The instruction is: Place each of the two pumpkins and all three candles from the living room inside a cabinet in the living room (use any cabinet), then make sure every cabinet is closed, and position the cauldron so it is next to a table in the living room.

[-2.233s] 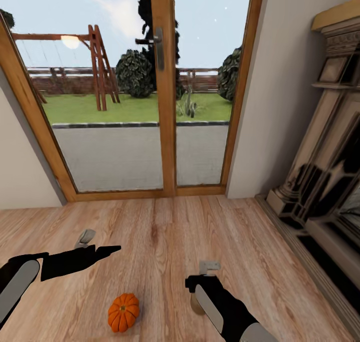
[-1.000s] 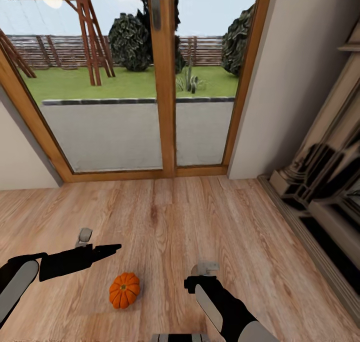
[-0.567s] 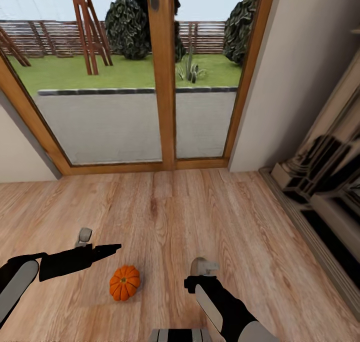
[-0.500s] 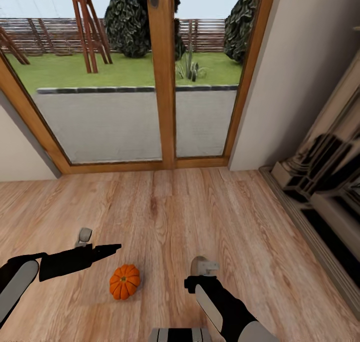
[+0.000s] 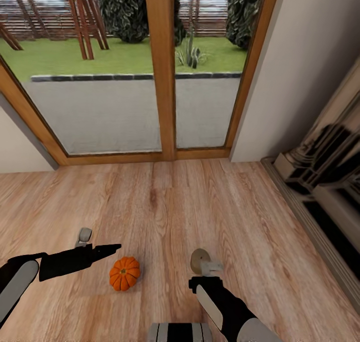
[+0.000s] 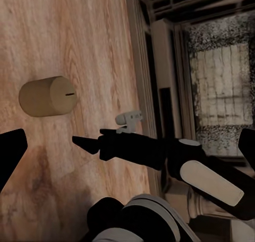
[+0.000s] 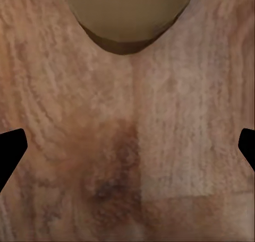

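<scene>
We see one orange pumpkin (image 5: 124, 273) on the wooden floor (image 5: 165, 207), just beside the tip of our left gripper (image 5: 107, 249) and apart from it. A taupe candle (image 5: 200, 256) stands upright on the floor, just ahead of our right gripper (image 5: 210, 268). Both pairs of jaws stand wide and hold nothing. The glass patio door (image 5: 160, 72) is ahead, the fireplace surround (image 5: 325, 182) at right.

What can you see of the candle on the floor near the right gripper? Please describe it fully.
The candle is a short, squat cylinder of dull tan, matte like wax, with a thin dark mark on its flat end. It stands alone on the wooden floor, just ahead of the right gripper, untouched. The right wrist view shows its rounded edge beyond the open fingertips.
</scene>
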